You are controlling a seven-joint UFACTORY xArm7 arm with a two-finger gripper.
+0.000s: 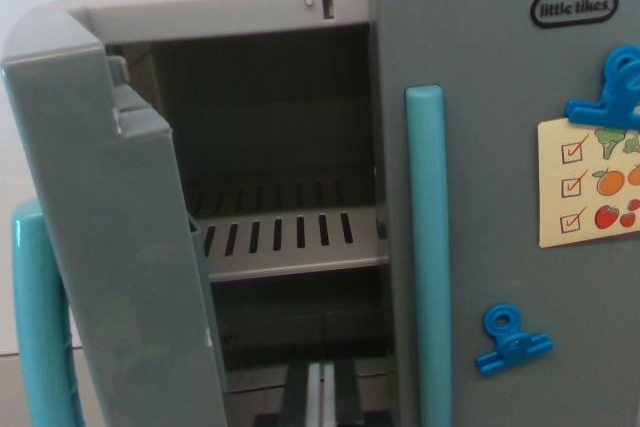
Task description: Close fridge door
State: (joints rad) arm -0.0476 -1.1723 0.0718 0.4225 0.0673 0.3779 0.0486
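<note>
A slotted grey shelf (290,242) is spanning the inside of the fridge (480,57), running from behind the open door (120,247) on the wrist view's left to the inner wall on the right. Nothing is lying on it. What the fridge itself is standing on is sitting out of view below the frame.

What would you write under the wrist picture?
Toy fridge with its left door swung open, slotted shelf bare.
</note>
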